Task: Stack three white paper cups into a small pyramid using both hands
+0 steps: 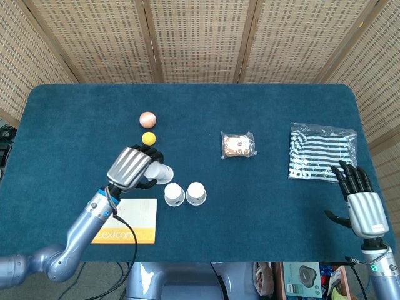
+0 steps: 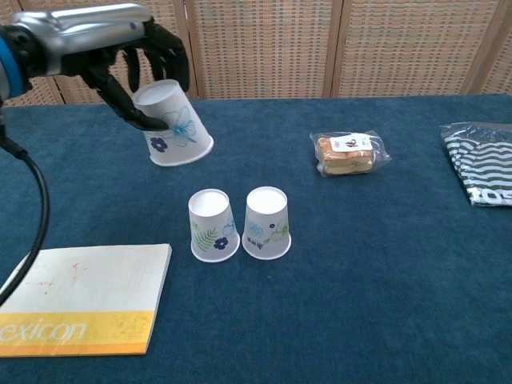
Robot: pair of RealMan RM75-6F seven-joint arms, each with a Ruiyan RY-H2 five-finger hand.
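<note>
1. Worktop (image 1: 200, 106): I see a rectangular surface with rounded corners, covered in dark blue carpet-like cloth.
2. Folding screen (image 1: 200, 37): woven cane panels in pale wooden frames stand along the far edge and angle in at both sides.
3. Light: even and bright, with soft shadows only.
4. Floor: grey, glimpsed below the near edge.
</note>
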